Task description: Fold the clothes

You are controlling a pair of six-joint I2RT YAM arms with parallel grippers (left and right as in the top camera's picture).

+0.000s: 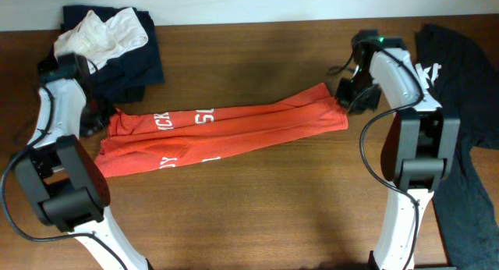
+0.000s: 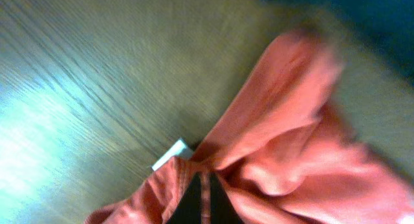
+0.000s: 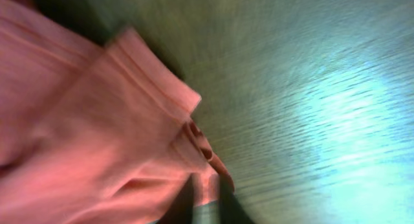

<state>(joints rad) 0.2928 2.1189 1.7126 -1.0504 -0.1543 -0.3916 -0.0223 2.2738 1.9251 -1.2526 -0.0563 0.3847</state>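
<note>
now, left fingers (image 2: pixel 189 210) and right fingers (image 3: pixel 233 208) pinch the t-shirt (image 1: pixel 226 129) (stretched out).

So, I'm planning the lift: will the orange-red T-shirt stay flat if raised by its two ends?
Probably not: the orange-red T-shirt looks floppy, bunched in soft folds at both ends. Its long middle would likely sag. Thin-looking, so probably light.

One orange-red cotton T-shirt with white lettering (image 1: pixel 234 126), centre. Far left: one crumpled white cloth (image 1: pixel 105 32), one folded dark navy garment (image 1: pixel 139 67). Right: one black garment with white print (image 1: pixel 468 83). Two white-and-black robot arms (image 1: pixel 399 75), one brown wooden table (image 1: pixel 249 215).
</note>
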